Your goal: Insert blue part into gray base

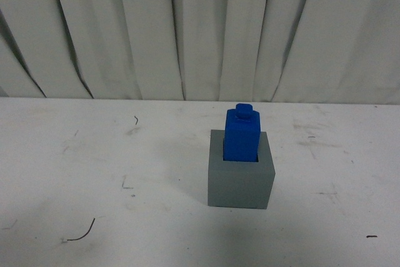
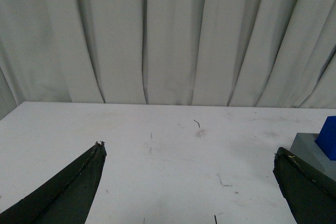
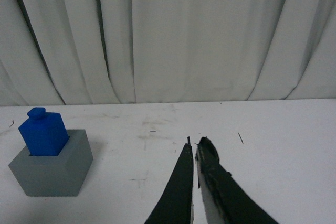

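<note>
The blue part (image 1: 241,134) stands upright in the recess of the gray base (image 1: 240,182), knob on top, on the white table right of the middle. Neither gripper shows in the front view. In the left wrist view my left gripper (image 2: 189,153) is open and empty, its dark fingers (image 2: 79,182) wide apart; the gray base (image 2: 310,149) and a corner of the blue part (image 2: 328,139) show beside one finger. In the right wrist view my right gripper (image 3: 194,142) is shut and empty over bare table, well away from the blue part (image 3: 44,132) in the gray base (image 3: 52,169).
The white table (image 1: 94,173) carries scuff marks and small dark scraps (image 1: 84,232). A pleated white curtain (image 1: 200,29) hangs behind the table's far edge.
</note>
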Robot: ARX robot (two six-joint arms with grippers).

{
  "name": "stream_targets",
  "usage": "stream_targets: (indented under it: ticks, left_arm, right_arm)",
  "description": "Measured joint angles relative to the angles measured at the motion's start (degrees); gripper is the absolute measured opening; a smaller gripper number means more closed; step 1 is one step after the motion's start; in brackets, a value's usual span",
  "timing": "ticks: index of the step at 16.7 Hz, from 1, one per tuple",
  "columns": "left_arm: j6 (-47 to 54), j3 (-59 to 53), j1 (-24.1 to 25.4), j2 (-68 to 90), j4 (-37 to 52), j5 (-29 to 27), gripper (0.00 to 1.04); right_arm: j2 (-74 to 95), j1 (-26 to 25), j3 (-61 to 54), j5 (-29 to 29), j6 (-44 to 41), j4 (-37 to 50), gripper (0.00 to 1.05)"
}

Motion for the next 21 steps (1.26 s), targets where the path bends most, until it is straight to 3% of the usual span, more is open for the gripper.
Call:
stream_targets:
  ticks: [3,10,11,21]
  left_arm:
    - [0.0,0.0,0.0,0.0,0.0,0.0,0.98]
    - [0.0,0.0,0.0,0.0,0.0,0.0,0.98]
    - [0.0,0.0,0.0,0.0,0.0,0.0,0.98]
    - [0.0,0.0,0.0,0.0,0.0,0.0,0.98]
  right_arm:
    - [0.0,0.0,0.0,0.0,0.0,0.0,0.17]
    - [0.0,0.0,0.0,0.0,0.1,0.0,1.00]
    - [0.0,0.0,0.0,0.0,0.2,0.0,0.97]
    - [0.0,0.0,0.0,0.0,0.2,0.0,0.98]
